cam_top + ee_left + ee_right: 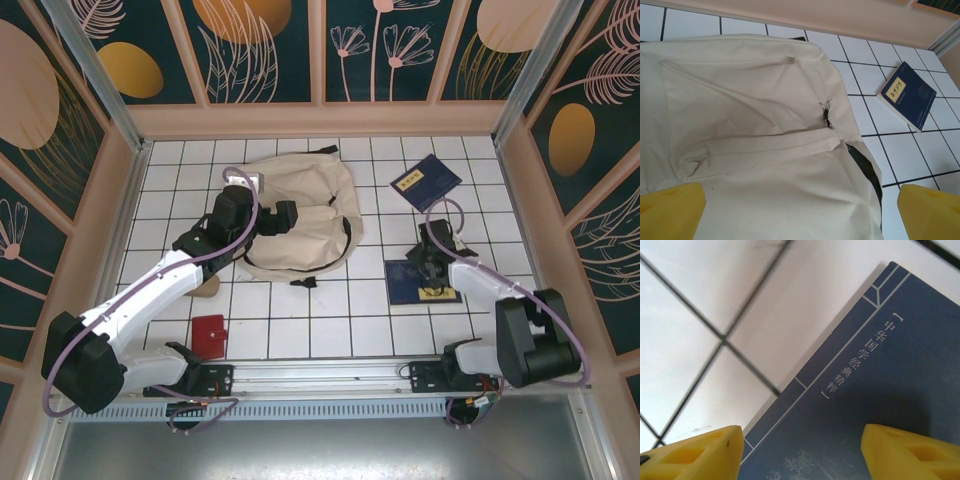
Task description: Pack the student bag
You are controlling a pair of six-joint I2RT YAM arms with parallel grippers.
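Observation:
The student bag [315,225], a cream fabric backpack, lies flat on the white tiled table left of centre. In the left wrist view the student bag [750,100] spreads under the camera, a black zipper line [866,172] running down its right side. My left gripper [285,215] hovers over the bag, open wide, and nothing sits between the yellow fingertips [670,210] of the left gripper [800,215]. My right gripper [435,262] is low over a navy book [422,282]. Seen from the right wrist, the right gripper [802,455] stands open close above the book's cover [880,390], one fingertip [695,455] at the book's edge.
A second navy book with a yellow label [425,180] [907,95] lies right of the bag near the back. A small red flat item [209,336] rests at the front left. A black buckle [305,283] trails from the bag's front. Wooden walls [320,118] enclose the table.

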